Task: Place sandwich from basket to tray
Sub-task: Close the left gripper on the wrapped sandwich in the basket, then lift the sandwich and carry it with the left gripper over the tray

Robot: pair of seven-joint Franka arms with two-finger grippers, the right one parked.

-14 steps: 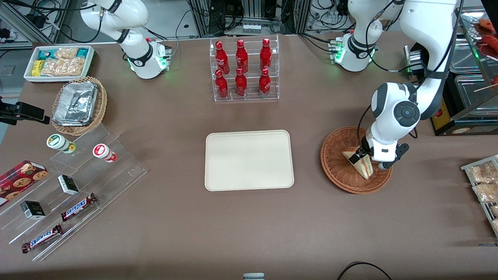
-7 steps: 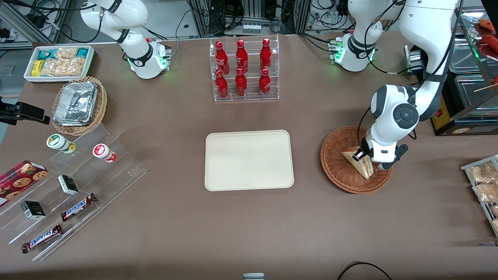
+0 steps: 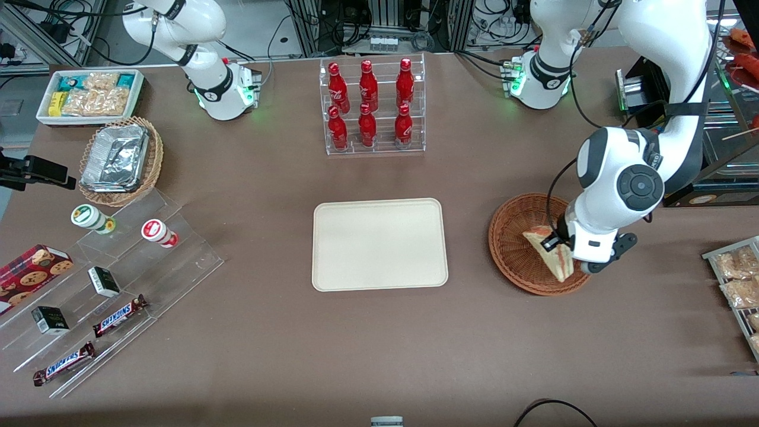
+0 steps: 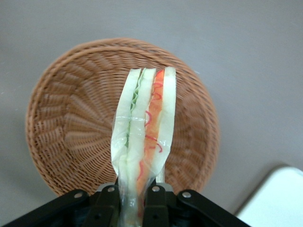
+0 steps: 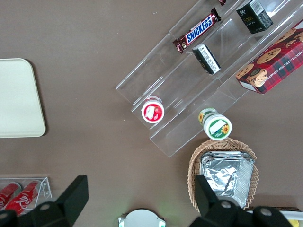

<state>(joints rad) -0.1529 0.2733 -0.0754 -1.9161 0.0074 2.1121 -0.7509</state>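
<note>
The sandwich (image 3: 548,252) is a wrapped white-bread wedge with red and green filling at its cut edge (image 4: 144,123). My left gripper (image 3: 560,248) is shut on it, the two black fingers (image 4: 108,201) pinching its narrow end, and holds it just above the basket. The round reddish-brown wicker basket (image 3: 513,243) sits under the sandwich, with nothing else in it (image 4: 71,127). The cream tray (image 3: 379,244) lies flat and bare, beside the basket toward the parked arm's end; one corner shows in the left wrist view (image 4: 279,198) and an edge in the right wrist view (image 5: 16,99).
A clear rack of red bottles (image 3: 372,107) stands farther from the camera than the tray. A foil container in a lighter wicker basket (image 3: 118,160), a white snack bin (image 3: 89,95) and stepped acrylic shelves (image 3: 118,279) fill the parked arm's end. Snack packets (image 3: 735,279) lie at the working arm's end.
The gripper has risen and shifted slightly toward the working arm's end, carrying the sandwich up off the basket floor. Basket and tray have not moved.
</note>
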